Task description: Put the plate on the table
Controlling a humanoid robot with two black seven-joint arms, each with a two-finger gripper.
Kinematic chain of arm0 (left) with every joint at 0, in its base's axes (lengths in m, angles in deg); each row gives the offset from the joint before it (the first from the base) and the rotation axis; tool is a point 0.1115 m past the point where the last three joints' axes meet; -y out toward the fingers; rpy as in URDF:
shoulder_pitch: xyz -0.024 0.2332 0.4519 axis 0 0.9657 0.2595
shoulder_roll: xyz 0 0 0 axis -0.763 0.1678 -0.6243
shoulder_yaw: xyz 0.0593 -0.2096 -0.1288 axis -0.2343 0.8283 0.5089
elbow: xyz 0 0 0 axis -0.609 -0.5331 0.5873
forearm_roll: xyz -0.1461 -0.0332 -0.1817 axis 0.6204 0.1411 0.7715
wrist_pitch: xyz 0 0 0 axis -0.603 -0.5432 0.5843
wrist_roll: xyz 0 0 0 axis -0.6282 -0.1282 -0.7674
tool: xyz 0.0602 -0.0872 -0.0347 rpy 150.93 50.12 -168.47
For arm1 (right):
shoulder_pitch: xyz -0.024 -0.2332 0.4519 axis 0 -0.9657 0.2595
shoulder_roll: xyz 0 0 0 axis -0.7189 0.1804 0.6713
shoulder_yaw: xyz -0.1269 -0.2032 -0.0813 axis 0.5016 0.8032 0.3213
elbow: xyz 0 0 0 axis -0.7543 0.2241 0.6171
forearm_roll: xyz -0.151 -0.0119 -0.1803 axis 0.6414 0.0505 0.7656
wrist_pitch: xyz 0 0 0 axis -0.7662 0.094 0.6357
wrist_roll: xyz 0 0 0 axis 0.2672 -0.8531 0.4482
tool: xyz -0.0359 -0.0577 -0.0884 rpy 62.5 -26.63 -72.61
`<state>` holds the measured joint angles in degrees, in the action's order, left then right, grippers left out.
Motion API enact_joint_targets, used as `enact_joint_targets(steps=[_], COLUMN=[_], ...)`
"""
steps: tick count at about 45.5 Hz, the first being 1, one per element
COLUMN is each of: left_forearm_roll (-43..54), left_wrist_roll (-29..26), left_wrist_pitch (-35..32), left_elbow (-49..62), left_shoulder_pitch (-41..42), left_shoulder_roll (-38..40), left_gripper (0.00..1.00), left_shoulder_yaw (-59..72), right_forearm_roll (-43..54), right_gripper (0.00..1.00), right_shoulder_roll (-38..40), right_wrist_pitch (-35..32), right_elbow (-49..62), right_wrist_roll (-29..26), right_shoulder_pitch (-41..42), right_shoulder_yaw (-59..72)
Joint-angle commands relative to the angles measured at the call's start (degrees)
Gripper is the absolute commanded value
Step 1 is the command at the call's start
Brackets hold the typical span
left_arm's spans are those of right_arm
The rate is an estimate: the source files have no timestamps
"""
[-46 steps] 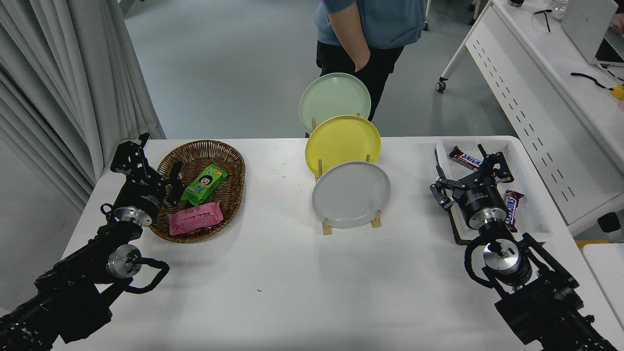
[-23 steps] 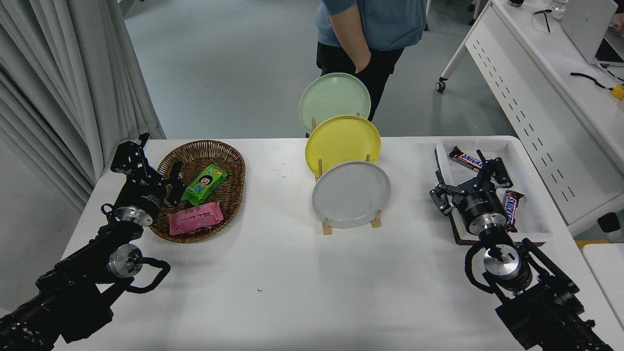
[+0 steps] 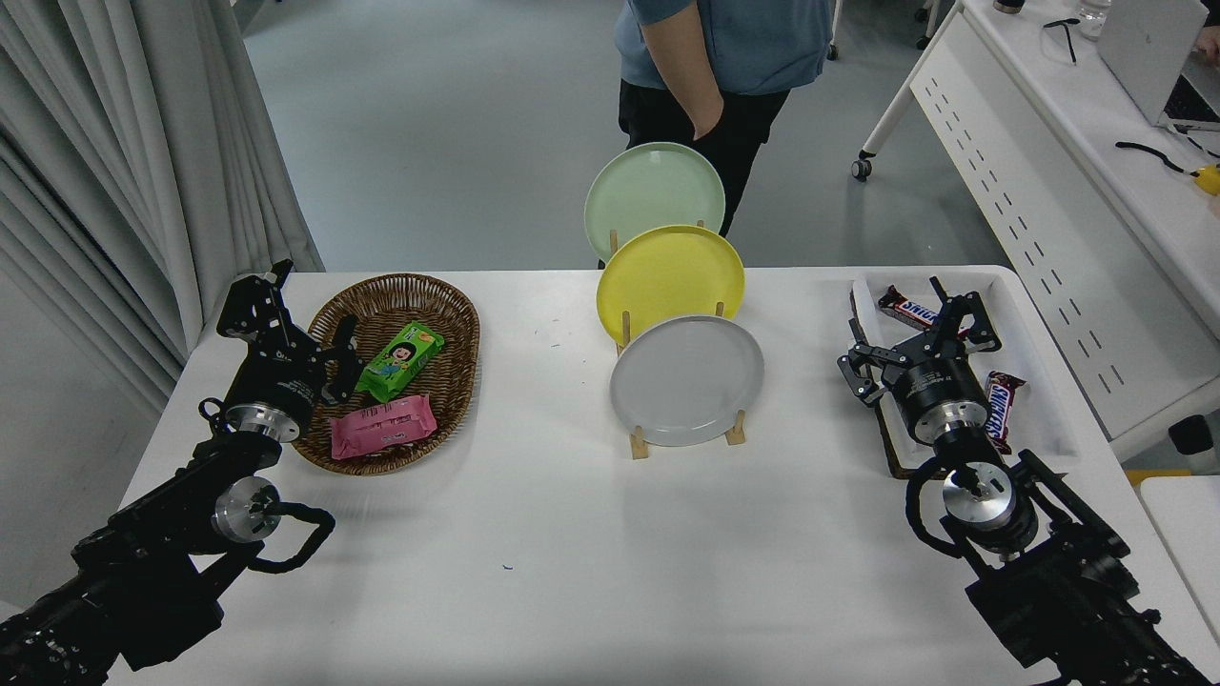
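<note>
1. Head view: since the earlier frames the right gripper [image 3: 917,333] has drifted a little, dipping toward the near edge of the white tray [image 3: 1034,419] and then coming back up and slightly leftward; nothing else has shifted. Its fingers [image 3: 863,373] are spread apart and hold nothing.
2. The plate [image 3: 686,381] stands on edge in the front slot of the wooden rack [image 3: 639,443], well to the left of the right fingers and apart from them. Behind it stand the yellow plate [image 3: 669,281] and the pale green plate [image 3: 654,186].
3. The left gripper [image 3: 329,357] is parked at the rim of the wicker basket [image 3: 448,295], fingers apart and empty.
4. The step in hand looks like the approach to the plate. To do it well, the right fingers should come in at the plate's right rim, straddle the edge, close firmly, then lift it clear of the rack's pegs before tilting it flat onto bare tabletop [image 3: 572,562] in front, so the yellow plate is not knocked.
5. Containers: the basket holds a green packet [image 3: 400,359] and a pink packet [image 3: 383,426]. The tray, under and beyond the right fingers, holds chocolate bars [image 3: 1003,400].
6. A person [image 3: 724,57] stands at the far side.
</note>
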<state>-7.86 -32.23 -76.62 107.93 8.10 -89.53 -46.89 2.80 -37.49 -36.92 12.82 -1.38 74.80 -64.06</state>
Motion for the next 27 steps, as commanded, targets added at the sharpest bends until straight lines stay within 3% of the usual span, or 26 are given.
enact_joint_targets(steps=[1,21,27], left_forearm_roll=[0.0,0.0,0.0], left_wrist_roll=[0.0,0.0,0.0], left_wrist_pitch=[0.0,0.0,0.0], left_elbow=[0.0,0.0,0.0], left_shoulder_pitch=[-0.1,-0.1,0.0], left_shoulder_roll=[0.0,0.0,0.0], left_gripper=[1.0,1.0,1.0], left_shoulder_yaw=[0.0,0.0,0.0], right_forearm_roll=[-1.0,-6.1,-7.1], right_gripper=[1.0,1.0,1.0], right_shoulder_roll=[3.3,9.2,11.9], right_wrist_pitch=[0.3,0.3,0.1], right_elbow=[-0.1,-0.6,-1.0], right_wrist_roll=[-0.2,-0.5,-0.5], right_shoulder_pitch=[0.9,3.2,5.2], right_shoulder_yaw=[3.0,10.1,19.9])
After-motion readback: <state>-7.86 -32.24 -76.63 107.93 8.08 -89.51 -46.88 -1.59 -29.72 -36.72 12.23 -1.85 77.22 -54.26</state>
